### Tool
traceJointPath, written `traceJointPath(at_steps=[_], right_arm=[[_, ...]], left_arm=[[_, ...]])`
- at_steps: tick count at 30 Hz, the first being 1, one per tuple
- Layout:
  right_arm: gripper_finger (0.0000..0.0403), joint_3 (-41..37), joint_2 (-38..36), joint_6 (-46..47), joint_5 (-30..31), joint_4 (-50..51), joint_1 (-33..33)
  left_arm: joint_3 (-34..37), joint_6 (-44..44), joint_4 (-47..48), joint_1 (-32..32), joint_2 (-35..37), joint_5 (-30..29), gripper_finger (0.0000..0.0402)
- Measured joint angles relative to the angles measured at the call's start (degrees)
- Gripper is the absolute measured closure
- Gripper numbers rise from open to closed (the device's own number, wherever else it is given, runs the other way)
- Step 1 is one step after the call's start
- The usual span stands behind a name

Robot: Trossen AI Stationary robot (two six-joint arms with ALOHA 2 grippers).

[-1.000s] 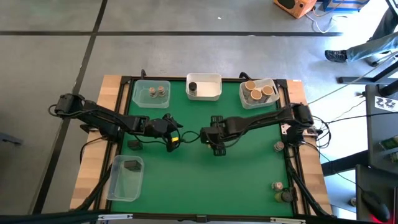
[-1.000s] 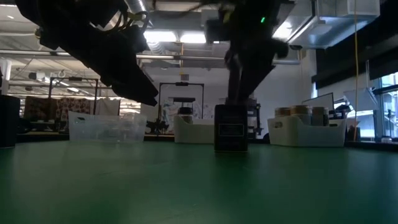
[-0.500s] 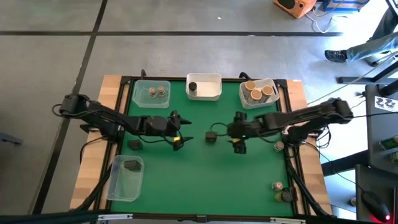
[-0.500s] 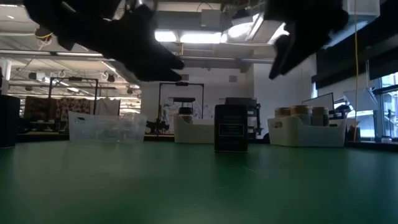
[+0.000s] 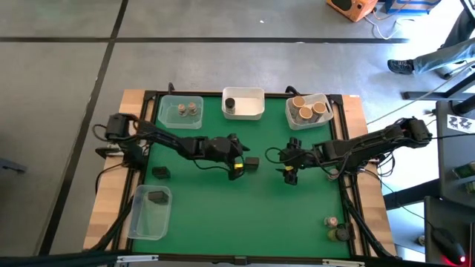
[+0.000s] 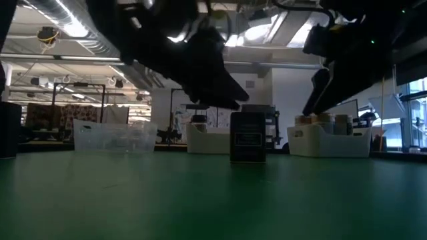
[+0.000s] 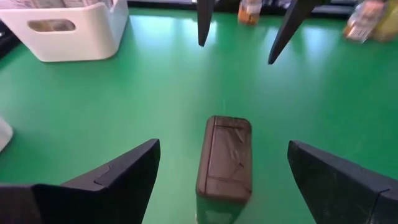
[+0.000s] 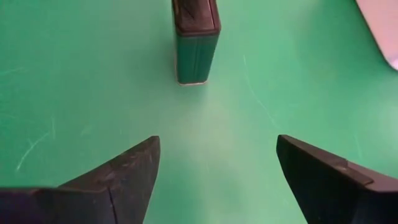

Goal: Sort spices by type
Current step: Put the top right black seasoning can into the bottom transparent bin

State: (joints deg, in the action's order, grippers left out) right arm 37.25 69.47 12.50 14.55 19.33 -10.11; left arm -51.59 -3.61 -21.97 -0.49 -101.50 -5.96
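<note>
A dark blocky spice tin (image 5: 251,162) stands upright on its base on the green mat, seen also in the low view (image 6: 247,137). My left gripper (image 5: 240,161) is open at the tin's left side. In the left wrist view (image 7: 223,149) its fingers stand on either side of the tin (image 7: 225,158) without touching it. My right gripper (image 5: 289,169) is open to the right of the tin, which stands ahead of it in the right wrist view (image 8: 195,37). Other spices sit in tubs and along the table's sides.
Along the far edge are a clear tub (image 5: 180,111) with two grey-lidded jars, a white tub (image 5: 243,104) with a dark cylinder, and a white tub (image 5: 308,110) with tan-lidded jars. A clear tub (image 5: 150,210) holds a dark block. A loose block (image 5: 159,172) and jars (image 5: 331,222) lie at the sides.
My right gripper, which was at the tin a second ago, has drawn away toward the table's right edge. My left gripper has moved right across the mat up to the tin. The tin has stayed upright where it was.
</note>
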Motion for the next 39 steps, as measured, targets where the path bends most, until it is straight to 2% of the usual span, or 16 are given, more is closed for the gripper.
traceJointPath(at_steps=[5,8,13,17,25,29,34,39], right_arm=[[0.0082,-0.77,0.0,0.77,0.48,-0.21,0.0],[0.0081,-1.31,0.0,0.77,0.48,-1.7,0.0],[0.0081,-1.72,0.0,0.72,2.59,-3.28,0.0],[0.0081,-1.72,0.0,0.71,5.08,-3.28,0.0],[0.0081,-1.72,0.0,0.7,7.36,-3.32,0.0],[0.0081,-1.72,0.0,0.71,8.02,-3.32,0.0],[0.0081,-1.72,0.01,0.73,8.58,-3.37,0.0],[0.0081,-1.72,0.02,0.73,8.62,-3.46,0.0]], left_arm=[[-3.37,0.8,2.09,0.57,-4.23,1.05,0.0066],[-3.5,0.78,2.26,0.69,-5.5,3.17,0.0066],[-3.26,1.16,2.28,0.65,-6.14,3.39,0.0075],[-3.26,2.99,2.16,0.65,-6.02,3.43,0.0119],[-3.24,5.43,2.06,0.98,-5.96,3.41,0.0238],[-3.24,6.21,2.11,0.96,-5.96,3.41,0.0276],[-3.17,5.78,3.06,0.56,-4.91,3.38,0.0282],[-3.17,4.53,9.32,-0.51,-0.85,2.63,0.0267]])
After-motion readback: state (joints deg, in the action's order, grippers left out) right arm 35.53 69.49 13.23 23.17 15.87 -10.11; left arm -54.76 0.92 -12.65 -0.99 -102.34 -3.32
